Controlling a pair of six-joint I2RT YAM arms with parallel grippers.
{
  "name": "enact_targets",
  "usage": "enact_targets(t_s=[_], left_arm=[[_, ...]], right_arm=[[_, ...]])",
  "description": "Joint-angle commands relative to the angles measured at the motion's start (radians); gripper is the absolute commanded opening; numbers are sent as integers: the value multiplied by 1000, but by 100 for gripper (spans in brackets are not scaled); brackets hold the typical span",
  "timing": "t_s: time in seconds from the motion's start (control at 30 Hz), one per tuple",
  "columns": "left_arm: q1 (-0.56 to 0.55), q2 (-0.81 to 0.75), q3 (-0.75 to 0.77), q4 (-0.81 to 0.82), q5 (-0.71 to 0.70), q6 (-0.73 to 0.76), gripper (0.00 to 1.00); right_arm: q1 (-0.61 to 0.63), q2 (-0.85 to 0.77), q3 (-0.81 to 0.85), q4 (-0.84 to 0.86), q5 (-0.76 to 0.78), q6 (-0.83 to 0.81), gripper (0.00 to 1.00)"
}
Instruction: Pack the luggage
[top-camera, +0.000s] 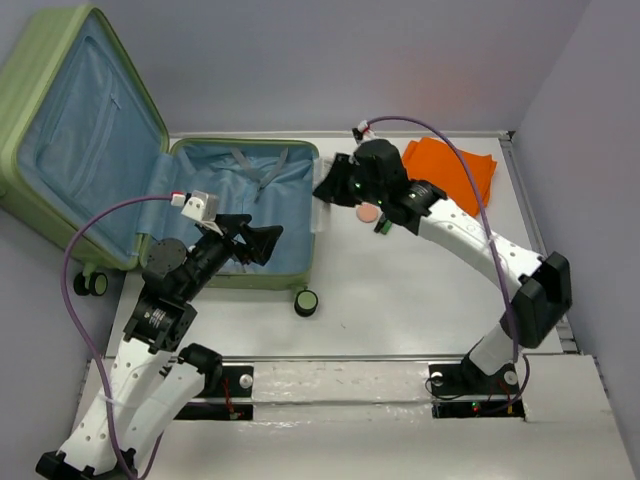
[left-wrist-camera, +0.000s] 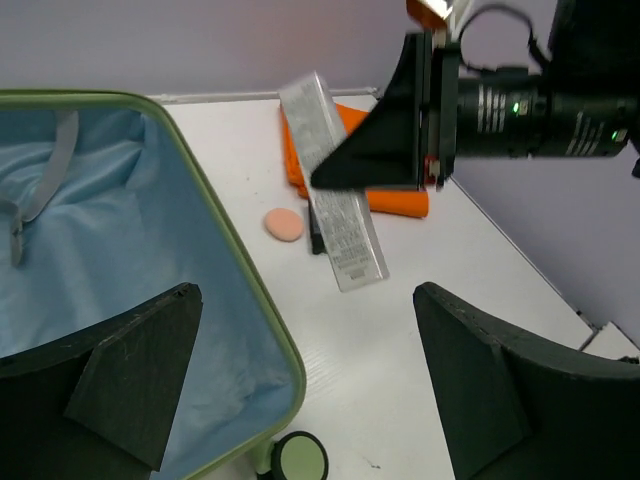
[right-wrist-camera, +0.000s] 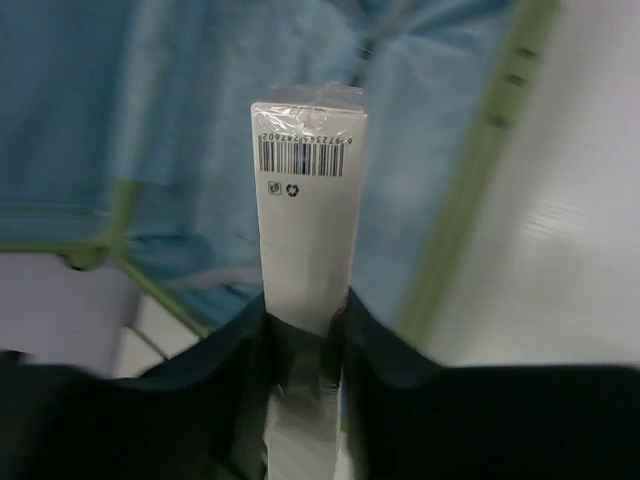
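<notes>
OK, luggage (top-camera: 85, 130) lies open on the table's (top-camera: 400, 300) left side, lid leaning back. My left gripper (left-wrist-camera: 300, 370) hangs over its near rim, jaws wide, empty. Right gripper (right-wrist-camera: 305, 320) clamps a long silver carton (right-wrist-camera: 308, 200) at its right rim.

White table (top-camera: 400, 300) is carrying the luggage (top-camera: 80, 130) on its left side, lying open with the lid tilting back (one wheel (top-camera: 306, 302) is sitting on the surface at the near corner). An orange cloth (top-camera: 455, 165) is lying at the far right. A small peach disc (left-wrist-camera: 284, 224) is sitting between cloth and luggage.
</notes>
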Motion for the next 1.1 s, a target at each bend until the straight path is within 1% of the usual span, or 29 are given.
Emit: enact_targets(t_s=[0.0,0.07,0.1,0.13,0.17,0.2,0.23,0.27,0.3,0.33,0.37,0.4,0.43,0.47,0.5,0.53,0.57,0.6,0.67,0.7,0.8,0.83,0.87,0.9,1.0,1.03,1.07], left_arm=[[11,8,31,17,-112,-31,99],[11,23,37,17,-80,-55,99],[11,48,40,17,-63,-61,99],[11,62,43,19,-26,-69,99],[11,77,43,19,-3,-77,99],[11,97,40,31,19,-90,99],[8,138,37,70,40,-127,98],[-8,190,28,100,80,-150,96],[-28,220,26,129,85,-172,95],[-60,253,29,173,73,-201,87],[-101,286,38,187,4,-205,80],[-151,327,81,195,-44,-201,78],[-255,420,112,189,-143,-180,76],[-300,472,150,180,-183,-169,74],[-337,587,226,164,-214,-157,72],[-368,652,266,154,-243,-147,70],[-405,710,352,140,-295,-134,63],[-416,831,394,131,-305,-124,60],[-442,946,478,103,-338,-106,55],[-451,1059,574,69,-346,-81,54],[-474,1218,723,19,-374,-49,52],[-486,1311,821,-10,-375,-31,51],[-488,1352,906,-46,-372,-25,49],[-489,1425,947,-73,-372,-17,49],[-489,1519,1050,-112,-374,-3,47],[-491,1577,1124,-145,-365,9,47],[-492,1605,1161,-159,-365,14,47]], right_arm=[[66,219,327,144,-203,-29,71],[43,271,355,100,-161,-41,96],[30,256,318,104,-159,-44,97],[17,189,265,115,-151,-43,95],[3,141,123,163,-136,-41,94],[-12,86,46,184,-110,-40,92],[-40,30,-25,193,-40,-46,88],[-57,-83,-152,193,-6,-47,84],[-78,-142,-212,195,17,-49,80],[-133,-201,-272,195,74,-50,70],[-163,-259,-330,193,88,-52,66],[-199,-369,-384,187,99,-53,62],[-264,-420,-479,179,112,-58,55],[-290,-466,-518,167,128,-64,54],[-310,-542,-577,128,151,-75,53],[-324,-574,-578,107,180,-76,51],[-342,-601,-631,80,230,-76,49],[-342,-626,-657,70,241,-76,49],[-359,-684,-722,57,264,-73,48],[-370,-715,-740,41,273,-70,48],[-391,-764,-803,23,284,-56,47],[-392,-779,-817,17,283,-55,47],[-392,-808,-837,5,277,-44,47],[-392,-821,-845,0,271,-37,47],[-392,-859,-866,-9,220,-21,46],[-392,-865,-875,-14,206,-15,46],[-392,-871,-881,-20,192,-12,46]])
